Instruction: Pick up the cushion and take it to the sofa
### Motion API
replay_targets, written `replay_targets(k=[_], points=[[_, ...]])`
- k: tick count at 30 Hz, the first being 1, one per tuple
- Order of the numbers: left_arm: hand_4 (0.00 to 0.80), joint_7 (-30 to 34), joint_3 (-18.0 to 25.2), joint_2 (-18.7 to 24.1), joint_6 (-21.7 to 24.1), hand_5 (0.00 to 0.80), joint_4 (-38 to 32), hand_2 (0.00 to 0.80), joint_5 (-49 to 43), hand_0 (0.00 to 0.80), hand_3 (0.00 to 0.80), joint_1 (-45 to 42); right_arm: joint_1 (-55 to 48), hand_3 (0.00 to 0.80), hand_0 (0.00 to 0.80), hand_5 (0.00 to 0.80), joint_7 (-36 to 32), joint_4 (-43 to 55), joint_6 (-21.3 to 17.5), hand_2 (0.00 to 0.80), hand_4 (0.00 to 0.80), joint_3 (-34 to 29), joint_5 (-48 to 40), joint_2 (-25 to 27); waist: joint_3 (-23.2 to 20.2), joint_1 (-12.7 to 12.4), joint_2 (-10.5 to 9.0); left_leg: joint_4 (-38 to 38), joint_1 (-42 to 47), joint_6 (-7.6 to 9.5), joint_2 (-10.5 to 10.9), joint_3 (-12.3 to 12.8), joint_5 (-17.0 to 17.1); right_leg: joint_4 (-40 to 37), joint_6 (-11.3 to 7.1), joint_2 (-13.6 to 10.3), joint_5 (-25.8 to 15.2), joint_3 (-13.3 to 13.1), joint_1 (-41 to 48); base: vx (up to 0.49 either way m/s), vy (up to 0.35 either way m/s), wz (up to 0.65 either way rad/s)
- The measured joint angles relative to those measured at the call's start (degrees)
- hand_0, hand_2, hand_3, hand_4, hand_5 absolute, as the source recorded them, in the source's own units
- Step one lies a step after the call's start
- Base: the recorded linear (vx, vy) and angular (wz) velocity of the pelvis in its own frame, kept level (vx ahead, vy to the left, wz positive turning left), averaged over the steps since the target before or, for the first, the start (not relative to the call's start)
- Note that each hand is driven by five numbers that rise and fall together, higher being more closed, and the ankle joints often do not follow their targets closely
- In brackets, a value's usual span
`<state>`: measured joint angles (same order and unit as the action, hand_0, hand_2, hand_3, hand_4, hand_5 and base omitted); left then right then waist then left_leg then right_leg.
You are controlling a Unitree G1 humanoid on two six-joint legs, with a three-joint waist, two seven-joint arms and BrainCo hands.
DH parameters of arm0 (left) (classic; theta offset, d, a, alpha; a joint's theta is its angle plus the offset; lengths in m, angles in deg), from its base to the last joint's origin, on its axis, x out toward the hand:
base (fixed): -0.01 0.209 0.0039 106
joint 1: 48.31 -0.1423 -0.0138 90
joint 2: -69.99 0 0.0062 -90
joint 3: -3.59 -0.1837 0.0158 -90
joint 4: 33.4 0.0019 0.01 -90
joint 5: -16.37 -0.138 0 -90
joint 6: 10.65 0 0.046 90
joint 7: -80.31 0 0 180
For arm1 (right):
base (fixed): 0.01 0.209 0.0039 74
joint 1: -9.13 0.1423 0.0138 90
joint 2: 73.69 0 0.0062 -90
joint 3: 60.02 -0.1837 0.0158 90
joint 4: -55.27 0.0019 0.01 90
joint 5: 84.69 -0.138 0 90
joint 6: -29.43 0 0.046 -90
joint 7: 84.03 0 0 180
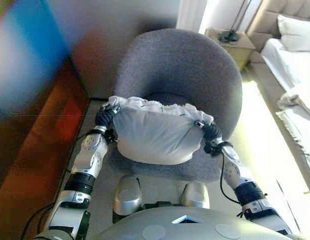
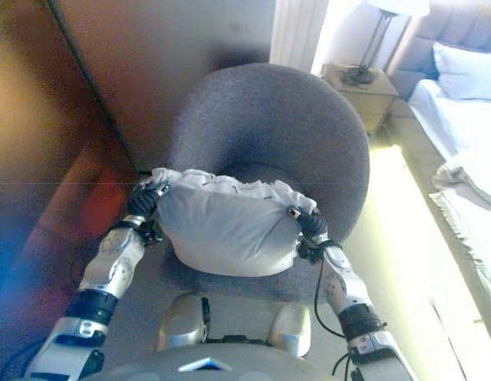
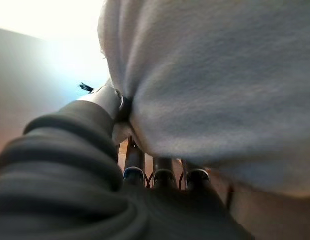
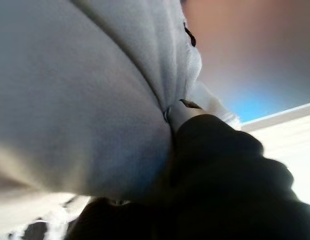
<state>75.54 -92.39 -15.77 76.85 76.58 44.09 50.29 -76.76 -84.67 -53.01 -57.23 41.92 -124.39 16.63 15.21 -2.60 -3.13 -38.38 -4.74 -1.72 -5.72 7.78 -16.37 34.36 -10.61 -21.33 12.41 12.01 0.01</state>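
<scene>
Two robot hands grip a pale grey cushion by its upper corners and hold it up in front of a round grey armchair, the cushion hanging between the arms and bunched into folds along its top edge. The left robot hand pinches the cushion's left corner, its dark ribbed cover showing just under the cloth; in the left wrist view its fingers run up under the fabric and the thumb presses into the fold beside them. The right robot hand is clenched on the right corner in the same way, the cloth gathered tight where it meets the dark cover in the right wrist view. The cushion's lower edge hangs over the near part of the chair's seat; whether it touches the seat cannot be told. The armchair's curved back rises behind the cushion, on the far side. To the far right stands a small wooden bedside table carrying the dark base of a lamp, and further right a bed with white bedding and a white pillow against an upholstered headboard. A reddish-brown wooden surface runs along the left side.
</scene>
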Motion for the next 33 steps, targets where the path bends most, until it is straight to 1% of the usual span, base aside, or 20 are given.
replay_targets(k=[2, 4, 8, 11, 15, 17, 21, 25, 30, 33], points=[[0.800, -0.24, 0.00, 0.03, -0.21, 0.800, 0.03, 0.800, 0.00, 0.800, 0.800, 0.00, 0.04, 0.800, 0.800, 0.800, 0.03, -0.04, 0.71, 0.800, 0.800, -0.02, 0.85, 0.06, -0.29, -0.21, -0.46, 0.25, 0.64, -0.15, 0.04, 0.07, 0.09, -0.16, 0.00, -0.03, 0.06, -0.13, 0.14, 0.184, 0.024, 0.01], [0.800, -0.40, -0.06, -0.09, -0.91, 0.800, 0.77, 0.800, 0.00, 0.800, 0.800, -0.01, -0.02, 0.800, 0.800, 0.800, 0.03, -0.41, 2.23, 0.800, 0.800, -0.01, 1.29, 0.20, -0.53, -0.08, -0.85, 0.27, 1.29, -0.06, 0.00, 0.05, 0.37, -0.18, 0.09, 0.02, -0.08, -0.06, 0.88, 0.138, 0.025, -0.07], [0.800, -1.69, -0.52, -0.56, -1.29, 0.800, 2.54, 0.800, 0.05, 0.800, 0.800, 0.08, -0.46, 0.800, 0.800, 0.800, -0.21, -0.97, 4.60, 0.800, 0.800, 0.02, 1.49, 0.19, -2.77, 0.12, -2.20, 0.25, 1.25, -0.01, 0.02, 0.12, 0.39, -0.14, 0.21, 0.03, -0.08, -0.17, 0.92, 0.085, 0.032, -0.03], [0.800, -2.97, -1.40, -0.73, -2.00, 0.800, 3.92, 0.800, 0.13, 0.800, 0.800, 0.75, -0.32, 0.800, 0.800, 0.800, -0.21, -1.86, 5.70, 0.800, 0.800, 0.02, 1.43, 0.26, -3.67, 0.09, -2.62, 0.19, 1.25, 0.01, 0.12, 0.14, 0.39, -0.03, 0.13, -0.05, 0.03, -0.09, 0.86, 0.051, 0.037, 0.01], [0.800, -4.38, -2.72, -1.07, -2.25, 0.800, 6.94, 0.800, 0.53, 0.800, 0.800, 3.02, 0.33, 0.800, 0.800, 0.800, 0.04, -2.41, 6.26, 0.800, 0.800, 0.02, 1.42, 0.52, -3.86, 0.08, -2.57, -0.69, 0.98, 0.09, 0.49, 0.07, 0.25, 1.67, 0.06, -0.74, 0.66, -0.18, 0.20, 0.014, 0.043, 0.03], [0.800, -4.63, -3.42, -1.24, -2.23, 0.800, 7.86, 0.800, 0.61, 0.800, 0.800, 3.50, 0.35, 0.800, 0.800, 0.800, 0.52, -2.48, 6.59, 0.800, 0.800, 0.01, 1.42, 0.82, -4.57, 0.20, -2.14, -1.08, -0.14, 0.10, 0.63, 0.03, 0.24, 2.26, -0.10, -0.93, 0.89, -0.43, -0.85, -0.023, 0.039, 0.00], [0.800, -5.72, -6.17, -1.36, -1.94, 0.800, 8.34, 0.800, 0.82, 0.800, 0.800, 4.44, 0.37, 0.800, 0.800, 0.800, 1.61, -2.62, 6.77, 0.800, 0.800, 0.01, 1.42, 2.51, -5.34, 0.18, -1.56, -2.25, -2.09, 0.12, 0.63, -0.09, 0.26, 3.42, -0.19, -1.19, 0.94, -0.66, -2.87, -0.025, 0.021, 0.02], [0.800, -7.44, -6.40, -1.96, -1.61, 0.800, 8.46, 0.800, 1.32, 0.800, 0.800, 5.12, 1.25, 0.800, 0.800, 0.800, 2.12, -2.73, 7.15, 0.800, 0.800, 0.00, 1.81, 2.86, -5.42, 0.30, -1.60, -3.10, -3.39, 0.14, 0.36, -0.05, 0.27, 4.27, 0.00, -1.17, 0.79, -1.15, -4.88, -0.003, -0.017, -0.05], [0.800, -9.48, -6.44, -2.00, -1.52, 0.800, 9.76, 0.800, 2.91, 0.800, 0.800, 6.97, 5.56, 0.800, 0.800, 0.800, 1.92, -5.32, 8.44, 0.800, 0.800, 0.23, 4.49, 2.85, -5.44, 0.40, -1.61, -4.44, -4.84, 0.17, -0.35, 0.14, 0.25, 5.50, 0.25, -0.73, 0.65, -2.06, -6.93, 0.024, -0.033, -0.08], [0.800, -9.87, -6.42, -1.32, -1.41, 0.800, 9.85, 0.800, 2.91, 0.800, 0.800, 7.19, 6.67, 0.800, 0.800, 0.800, 1.43, -5.52, 9.20, 0.800, 0.800, 0.73, 4.81, 2.85, -5.41, 0.30, -1.60, -4.59, -5.12, 0.16, -0.82, 1.06, 0.25, 5.86, 0.58, -0.67, 0.39, -2.62, -8.16, 0.004, -0.004, -0.17]])
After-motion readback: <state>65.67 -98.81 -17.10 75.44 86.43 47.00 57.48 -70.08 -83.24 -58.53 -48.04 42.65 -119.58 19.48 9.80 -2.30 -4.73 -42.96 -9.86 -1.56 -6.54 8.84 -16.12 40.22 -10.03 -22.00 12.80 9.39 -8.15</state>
